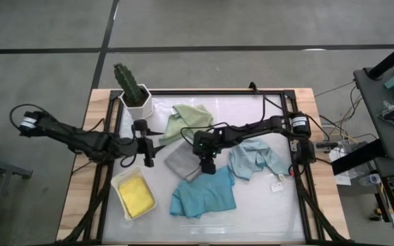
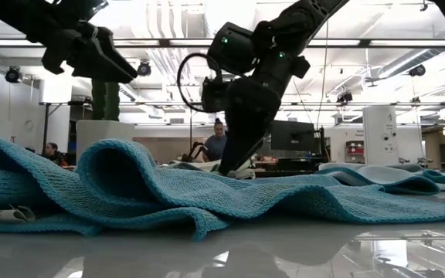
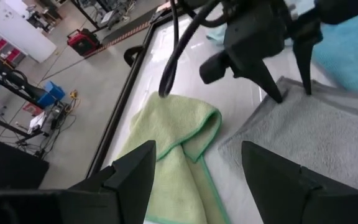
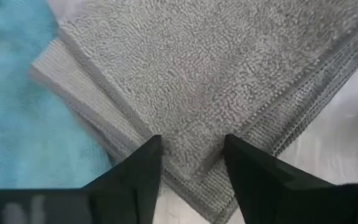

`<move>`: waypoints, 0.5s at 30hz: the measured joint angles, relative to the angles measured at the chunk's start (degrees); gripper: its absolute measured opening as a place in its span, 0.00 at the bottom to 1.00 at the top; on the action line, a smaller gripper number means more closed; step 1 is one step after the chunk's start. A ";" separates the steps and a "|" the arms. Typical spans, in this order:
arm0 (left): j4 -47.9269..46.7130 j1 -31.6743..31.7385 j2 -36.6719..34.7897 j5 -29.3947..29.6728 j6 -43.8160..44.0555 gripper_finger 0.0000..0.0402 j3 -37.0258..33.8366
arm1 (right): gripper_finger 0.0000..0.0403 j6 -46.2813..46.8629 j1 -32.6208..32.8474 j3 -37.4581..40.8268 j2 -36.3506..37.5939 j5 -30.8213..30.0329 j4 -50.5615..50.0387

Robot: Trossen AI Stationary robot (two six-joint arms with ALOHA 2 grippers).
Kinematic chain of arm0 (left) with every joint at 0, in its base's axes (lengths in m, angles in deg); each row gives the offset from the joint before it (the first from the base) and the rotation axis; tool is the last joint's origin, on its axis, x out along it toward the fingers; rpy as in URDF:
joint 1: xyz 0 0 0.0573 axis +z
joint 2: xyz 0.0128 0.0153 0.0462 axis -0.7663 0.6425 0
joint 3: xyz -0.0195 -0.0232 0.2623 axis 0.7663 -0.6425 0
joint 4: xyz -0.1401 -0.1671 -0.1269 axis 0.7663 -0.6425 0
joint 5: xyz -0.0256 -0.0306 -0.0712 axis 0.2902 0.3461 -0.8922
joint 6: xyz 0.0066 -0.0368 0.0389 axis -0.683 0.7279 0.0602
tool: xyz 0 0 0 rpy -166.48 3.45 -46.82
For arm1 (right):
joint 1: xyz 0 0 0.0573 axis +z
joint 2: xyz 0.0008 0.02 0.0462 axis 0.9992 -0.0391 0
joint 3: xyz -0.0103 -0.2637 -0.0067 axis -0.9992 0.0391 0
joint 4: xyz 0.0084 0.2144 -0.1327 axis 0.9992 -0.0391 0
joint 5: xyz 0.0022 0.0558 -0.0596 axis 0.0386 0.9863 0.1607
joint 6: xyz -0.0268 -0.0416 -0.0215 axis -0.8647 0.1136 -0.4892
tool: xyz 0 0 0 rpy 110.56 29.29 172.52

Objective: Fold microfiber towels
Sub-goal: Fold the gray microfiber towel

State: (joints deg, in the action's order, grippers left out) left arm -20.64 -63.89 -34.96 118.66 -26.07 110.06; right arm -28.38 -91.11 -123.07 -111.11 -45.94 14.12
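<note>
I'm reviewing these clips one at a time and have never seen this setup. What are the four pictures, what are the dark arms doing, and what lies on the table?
Two dark robot arms work at a white table. One picture looks straight down from above, one looks level across the tabletop, and the other two come from cameras on each arm's wrist.

On the table lie five small cloths: a sage green towel, a grey towel, a teal towel, a pale blue towel and a yellow towel in a white tray. A potted cactus stands at a far corner.

The right gripper is down on the grey towel, its fingers either side of a folded corner and not clamped shut. The left gripper hangs open above the table near the green towel, holding nothing.
</note>
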 joint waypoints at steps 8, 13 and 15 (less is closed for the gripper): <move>6.26 0.02 3.19 -0.09 -3.81 0.55 0.05 | 0.11 -2.59 0.74 -0.35 -1.49 0.00 2.86; 10.53 0.02 6.23 -0.15 -3.92 0.55 0.18 | 0.03 -4.78 0.75 -0.35 1.86 -0.91 3.33; 13.87 0.02 7.83 -0.17 -2.80 0.55 0.18 | 0.03 -5.39 0.74 -0.35 3.38 -1.23 3.41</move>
State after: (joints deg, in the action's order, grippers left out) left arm -6.77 -63.87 -27.14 118.48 -28.87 110.24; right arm -33.76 -90.37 -123.42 -107.73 -47.16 17.53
